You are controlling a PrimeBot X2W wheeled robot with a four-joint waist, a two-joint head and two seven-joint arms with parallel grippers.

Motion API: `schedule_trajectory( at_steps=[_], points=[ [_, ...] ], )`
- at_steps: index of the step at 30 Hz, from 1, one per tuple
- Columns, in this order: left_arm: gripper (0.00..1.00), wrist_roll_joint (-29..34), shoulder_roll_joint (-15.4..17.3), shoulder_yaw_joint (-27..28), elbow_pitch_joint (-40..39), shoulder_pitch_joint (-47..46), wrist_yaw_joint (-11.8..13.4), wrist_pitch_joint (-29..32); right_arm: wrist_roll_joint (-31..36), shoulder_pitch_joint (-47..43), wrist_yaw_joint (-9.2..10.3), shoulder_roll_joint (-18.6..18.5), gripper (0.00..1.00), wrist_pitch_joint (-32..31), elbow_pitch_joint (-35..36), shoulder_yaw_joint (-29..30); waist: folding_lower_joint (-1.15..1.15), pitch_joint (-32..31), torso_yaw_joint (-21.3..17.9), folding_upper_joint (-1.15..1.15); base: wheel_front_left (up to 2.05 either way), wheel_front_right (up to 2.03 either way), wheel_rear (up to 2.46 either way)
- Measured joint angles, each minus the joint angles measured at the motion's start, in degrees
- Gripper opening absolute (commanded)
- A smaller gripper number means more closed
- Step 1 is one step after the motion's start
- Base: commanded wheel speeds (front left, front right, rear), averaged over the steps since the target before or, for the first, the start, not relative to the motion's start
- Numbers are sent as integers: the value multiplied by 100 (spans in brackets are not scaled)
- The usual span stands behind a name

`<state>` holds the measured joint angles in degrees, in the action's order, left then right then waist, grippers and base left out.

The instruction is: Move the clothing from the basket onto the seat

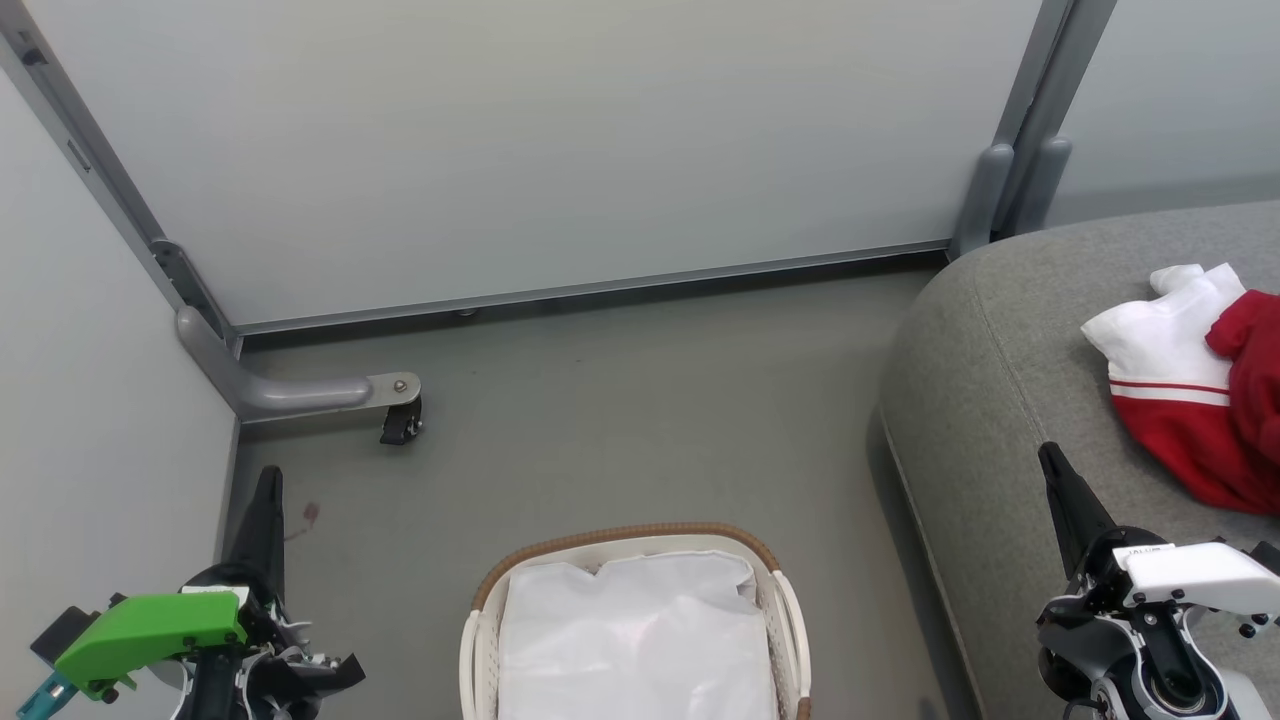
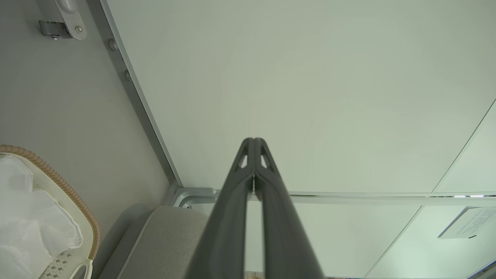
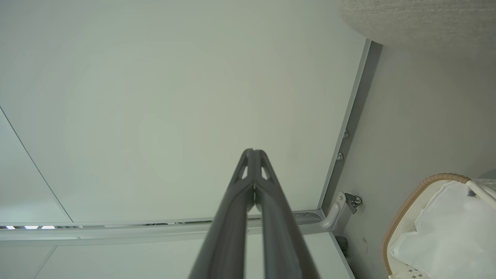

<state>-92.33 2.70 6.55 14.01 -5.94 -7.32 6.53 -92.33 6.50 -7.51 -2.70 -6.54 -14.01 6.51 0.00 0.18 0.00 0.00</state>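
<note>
Head view, basket: the basket [image 1: 630,533] sits at bottom centre. The white liner [image 1: 640,640] covers its inside, with no red among the folds in frame.
Head view, clothing: the clothing [image 1: 1190,400] lies bunched on the seat [image 1: 980,400], right of the basket and well apart from it.
Head view, grippers: the left gripper [image 1: 268,482] is left of the basket and the right gripper [image 1: 1052,462] is right of it, over the seat's edge.
Left wrist view: the fingers are pressed tip to tip and hold nothing, aimed at the pale panel [image 2: 310,97] beyond the basket.
Right wrist view: here too the fingers are closed together and empty, with the basket rim beside them.
Step, judged: the transfer looks done. Check the basket's near end, which is cut off here, and the liner folds. If red remains, spread the fingers first and pinch the garment only, never the liner.
</note>
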Motion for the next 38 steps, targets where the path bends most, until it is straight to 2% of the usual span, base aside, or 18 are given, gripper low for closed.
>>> schedule_trajectory(
  at_steps=[38],
  points=[
    [0, 0, 0, 0, -1, 0, 0, 0, 0, -1, 1, 0, 0, 0, 0, 0, 0, 0, 0, 0, 0, 0, 0]
  ],
)
